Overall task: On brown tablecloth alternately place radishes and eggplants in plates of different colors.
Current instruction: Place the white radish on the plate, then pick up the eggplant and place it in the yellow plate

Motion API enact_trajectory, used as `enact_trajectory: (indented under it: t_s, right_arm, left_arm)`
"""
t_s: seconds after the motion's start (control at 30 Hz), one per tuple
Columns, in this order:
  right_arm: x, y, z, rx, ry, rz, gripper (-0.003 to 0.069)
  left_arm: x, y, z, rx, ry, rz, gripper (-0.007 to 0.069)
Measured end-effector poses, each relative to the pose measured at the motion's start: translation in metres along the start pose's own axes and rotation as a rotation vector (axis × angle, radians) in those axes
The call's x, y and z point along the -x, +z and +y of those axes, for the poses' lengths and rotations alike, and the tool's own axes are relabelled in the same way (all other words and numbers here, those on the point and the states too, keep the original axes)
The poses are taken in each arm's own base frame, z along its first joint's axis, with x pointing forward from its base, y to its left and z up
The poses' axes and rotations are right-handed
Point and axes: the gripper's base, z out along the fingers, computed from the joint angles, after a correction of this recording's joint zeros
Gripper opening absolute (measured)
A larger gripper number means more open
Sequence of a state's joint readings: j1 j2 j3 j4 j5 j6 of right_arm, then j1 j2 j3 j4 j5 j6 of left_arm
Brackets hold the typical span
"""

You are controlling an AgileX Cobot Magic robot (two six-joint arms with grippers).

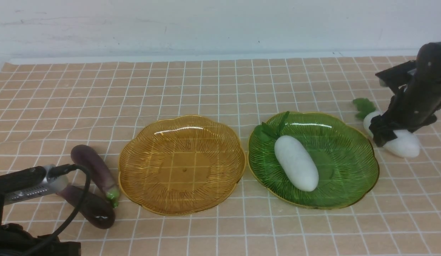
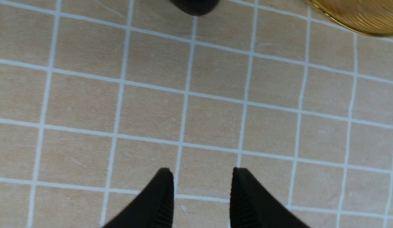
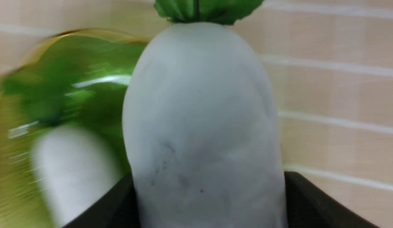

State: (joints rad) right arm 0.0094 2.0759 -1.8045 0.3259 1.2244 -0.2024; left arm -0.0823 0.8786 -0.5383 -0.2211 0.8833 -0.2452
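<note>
Radish (image 3: 202,120) — clasped by right gripper (image 3: 207,186) — beside green plate (image 3: 95,53).

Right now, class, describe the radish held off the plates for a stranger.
Start at the green plate on the checked cloth. Beside its right rim is a radish, clasped by the right gripper. Unlike its twin, it is held above cloth, not a plate.
</note>
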Motion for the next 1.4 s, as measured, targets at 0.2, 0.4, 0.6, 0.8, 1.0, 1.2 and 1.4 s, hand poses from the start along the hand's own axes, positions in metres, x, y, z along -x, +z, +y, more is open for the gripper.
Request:
enact_trajectory:
  t_s: [0.2,0.4,0.6,0.8,1.0,1.2,1.4]
  right_arm:
    - [-0.018,0.029,0.036,0.107,-0.049,0.094,0.0499]
    - [-0.036,0.05,0.068,-0.014,-0.142,0.198,0.0538]
    - [-0.035,0.04,0.076,-0.041,-0.094,0.173,0.0684]
    - [-0.036,-0.041,0.094,-0.025,-0.112,-0.013,0.0678]
    - [-0.05,-0.108,0.107,-0.009,-0.142,-0.155,0.0606]
    - [-0.05,-0.109,0.107,-0.009,-0.145,-0.152,0.0577]
    - [-0.05,-0.109,0.107,-0.01,-0.155,-0.152,0.0577]
  left_arm:
    - [0.002,0.0,0.004,0.047,-0.022,-0.019,0.0287]
    - [0.017,0.011,0.004,0.053,-0.087,-0.089,0.043]
    - [0.049,0.023,-0.002,0.082,-0.132,-0.102,0.051]
    - [0.095,0.044,0.014,0.163,-0.277,-0.103,0.0515]
    - [0.114,0.1,0.025,0.163,-0.469,-0.108,0.0515]
    - [0.119,0.129,0.03,0.149,-0.527,-0.116,0.0513]
    - [0.115,0.139,0.033,0.184,-0.476,-0.045,0.0298]
